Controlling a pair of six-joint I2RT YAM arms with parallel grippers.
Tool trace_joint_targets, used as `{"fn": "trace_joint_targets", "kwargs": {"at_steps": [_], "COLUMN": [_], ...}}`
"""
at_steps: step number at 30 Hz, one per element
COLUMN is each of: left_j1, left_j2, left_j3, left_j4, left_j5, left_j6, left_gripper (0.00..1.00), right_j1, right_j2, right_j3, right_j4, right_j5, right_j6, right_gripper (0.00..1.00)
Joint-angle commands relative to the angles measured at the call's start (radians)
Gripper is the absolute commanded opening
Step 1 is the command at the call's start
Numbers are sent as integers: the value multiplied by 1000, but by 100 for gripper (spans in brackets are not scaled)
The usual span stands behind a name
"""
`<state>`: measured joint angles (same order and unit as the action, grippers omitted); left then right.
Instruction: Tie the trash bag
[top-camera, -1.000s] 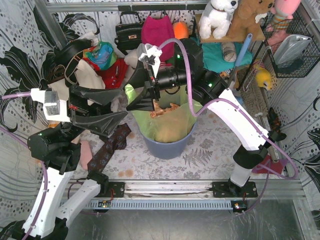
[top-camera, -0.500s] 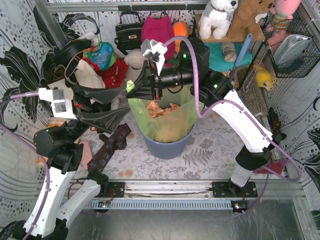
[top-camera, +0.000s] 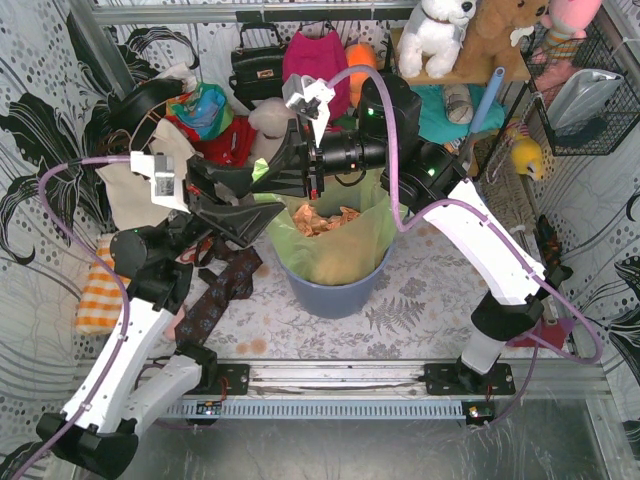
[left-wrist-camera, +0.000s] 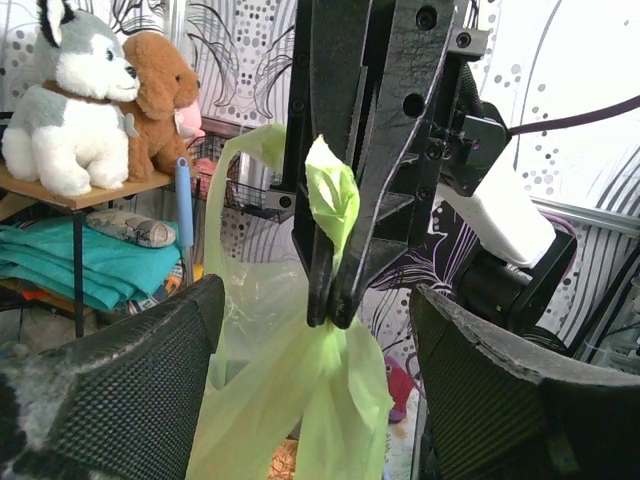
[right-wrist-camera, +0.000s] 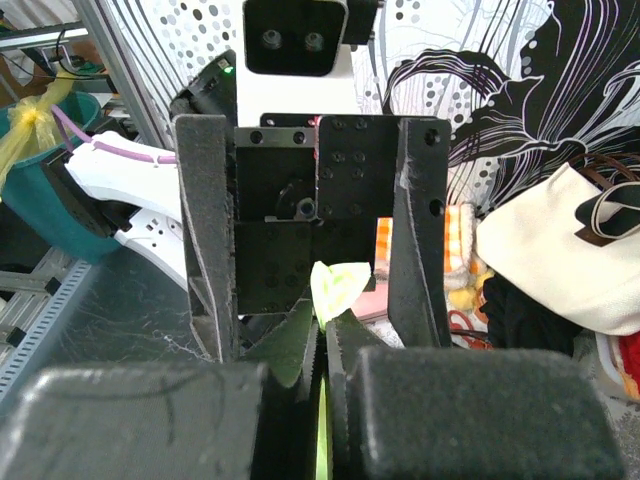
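Note:
The lime-green trash bag (top-camera: 345, 245) sits in a blue-grey bin (top-camera: 335, 292), with tan crumpled paper (top-camera: 320, 218) showing at its mouth. My right gripper (top-camera: 262, 186) reaches left over the bin's left rim and is shut on a gathered flap of the trash bag (left-wrist-camera: 335, 200). In the right wrist view a small green tip of the bag (right-wrist-camera: 338, 283) pokes out past the right gripper (right-wrist-camera: 322, 338). My left gripper (top-camera: 268, 198) is open, its two fingers (left-wrist-camera: 120, 380) straddling the right gripper's shut fingers (left-wrist-camera: 345, 240) and the hanging bag, touching neither.
A magenta bag (top-camera: 315, 60), a black handbag (top-camera: 257, 65) and plush toys (top-camera: 440, 35) line the back. A white tote (top-camera: 130, 190), an orange checked cloth (top-camera: 100, 300) and a dark patterned cloth (top-camera: 215, 300) lie left of the bin. A wire basket (top-camera: 590, 100) hangs right.
The right gripper has shut on the bag's left flap and lifted it a little. The left arm has swung right and forward until its open fingers straddle the right gripper.

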<state>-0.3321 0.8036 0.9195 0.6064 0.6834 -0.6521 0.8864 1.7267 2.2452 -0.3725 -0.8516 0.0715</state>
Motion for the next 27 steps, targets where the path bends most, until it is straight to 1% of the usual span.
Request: {"fn": "trace_joint_targets", "kwargs": {"at_steps": [1,4,6,10,12,17,18,21,22,24,27], "left_j1": [-1,-2,-8,-34,-53,-71,-71,-71,-72,-73,-74], "left_j2": [42,106,145,205,231,234,232,228,227,226,223], "left_j3": [-18,-21,-18,1,14,13,11,8,6,0,-13], "left_j4": [229,359,440,505,511,514,507,493,490,482,445], "left_j5": [51,116,156,227,270,309,311,312,314,312,308], "left_j6": [-85,-183,-240,-300,-311,-320,-319,-319,-319,-313,-289], "left_gripper": [81,74,71,64,60,42,37,18,15,12,13], "right_j1": [0,0,0,0,0,0,0,0,0,-1,0], "right_j2": [-16,-15,-15,-10,-4,-2,-4,-8,-10,-14,-27], "right_j3": [26,27,28,36,46,54,53,50,48,44,29], "right_j4": [54,55,57,53,44,34,34,34,35,37,54], "right_j5": [-4,-3,-2,6,5,10,14,21,25,38,58], "right_j6": [31,37,41,60,63,64,64,65,65,65,71], "right_gripper": [0,0,0,0,0,0,0,0,0,0,0]}}
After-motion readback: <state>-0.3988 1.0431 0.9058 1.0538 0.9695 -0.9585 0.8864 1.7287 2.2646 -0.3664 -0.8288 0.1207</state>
